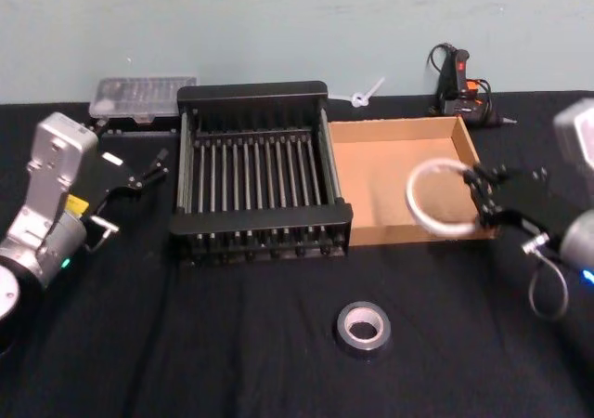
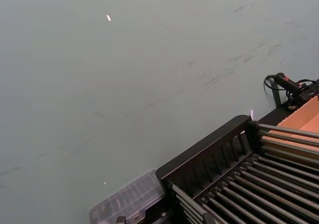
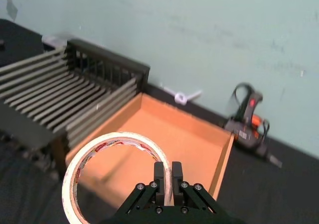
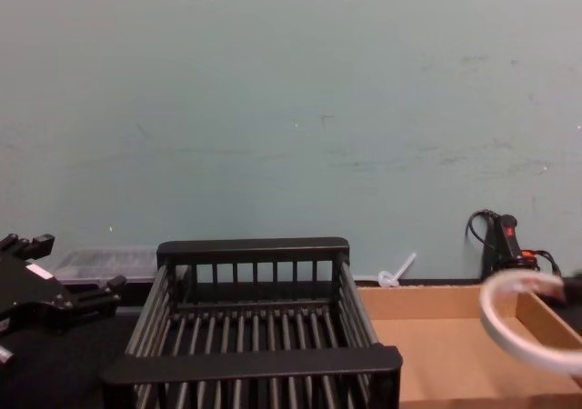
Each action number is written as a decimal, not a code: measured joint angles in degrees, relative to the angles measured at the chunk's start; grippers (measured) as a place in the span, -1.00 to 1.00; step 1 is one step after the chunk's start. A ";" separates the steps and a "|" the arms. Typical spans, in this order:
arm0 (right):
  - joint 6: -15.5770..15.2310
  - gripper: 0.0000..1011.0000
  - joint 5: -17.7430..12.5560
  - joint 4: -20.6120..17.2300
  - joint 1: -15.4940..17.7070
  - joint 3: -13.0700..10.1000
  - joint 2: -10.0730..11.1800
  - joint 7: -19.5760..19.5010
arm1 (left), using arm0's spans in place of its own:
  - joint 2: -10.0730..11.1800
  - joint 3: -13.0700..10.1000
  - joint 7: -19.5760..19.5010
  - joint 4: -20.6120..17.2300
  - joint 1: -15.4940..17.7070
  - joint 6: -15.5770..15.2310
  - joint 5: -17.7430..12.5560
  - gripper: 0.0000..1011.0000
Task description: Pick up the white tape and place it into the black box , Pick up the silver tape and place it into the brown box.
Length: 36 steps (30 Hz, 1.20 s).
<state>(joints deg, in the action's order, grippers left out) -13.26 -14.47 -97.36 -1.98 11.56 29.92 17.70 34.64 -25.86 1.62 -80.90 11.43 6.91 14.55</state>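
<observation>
The right pincer point(image 1: 483, 204) is clamped on the rim of the white tape point(image 1: 444, 197), holding the roll in the air above the near right corner of the brown box point(image 1: 371, 172). The black box point(image 1: 255, 172) stands just left of the brown box, touching it, towards the counter's point(image 1: 232, 344) far edge. The silver tape point(image 1: 362, 327) lies flat nearer the counter's front edge. The left pincer point(image 1: 148, 172) hangs beside the black box's left wall with its fingers apart.

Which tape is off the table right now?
The white tape, pinched by the right gripper over the brown box. The silver tape lies flat on the table.
</observation>
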 joint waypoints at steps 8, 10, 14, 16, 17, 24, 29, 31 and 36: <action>-0.73 -0.81 2.43 3.93 -7.35 2.95 -3.23 0.64 | 0.00 0.00 0.00 0.00 0.00 0.00 0.00 0.98; -0.77 -0.81 2.94 5.21 -9.32 3.86 -4.27 1.01 | 0.00 0.00 0.00 0.00 0.00 0.00 0.00 0.98; -0.78 -0.81 3.84 7.09 -11.97 5.50 -5.71 1.83 | 0.00 0.00 0.00 0.00 0.00 0.00 0.00 0.98; -0.74 -0.81 4.28 8.12 -13.36 6.46 -6.48 2.32 | 0.00 0.00 0.00 0.00 0.00 0.00 0.00 0.98; -0.72 -0.81 4.41 8.41 -13.78 6.80 -6.75 2.52 | 0.00 0.00 0.00 0.00 0.00 0.00 0.00 0.98; -0.43 -0.81 5.31 10.95 -16.96 9.74 -8.93 4.07 | 0.00 0.00 0.00 0.00 0.00 0.00 0.00 0.98; 0.18 -0.81 5.91 13.32 -19.39 11.89 -10.89 4.93 | 0.00 0.00 0.00 0.00 0.00 0.00 0.00 0.98; 0.51 -0.81 6.05 14.08 -20.09 12.40 -11.49 5.01 | 0.00 0.00 0.00 0.00 0.00 0.00 0.00 0.98; 1.30 -0.81 6.65 16.65 -22.15 13.81 -13.26 5.17 | 0.00 0.00 0.00 0.00 0.00 0.00 0.00 0.98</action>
<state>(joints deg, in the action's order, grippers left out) -11.95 -7.82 -80.71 -24.13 25.38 16.66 22.87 34.65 -25.86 1.62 -80.90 11.43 6.91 14.55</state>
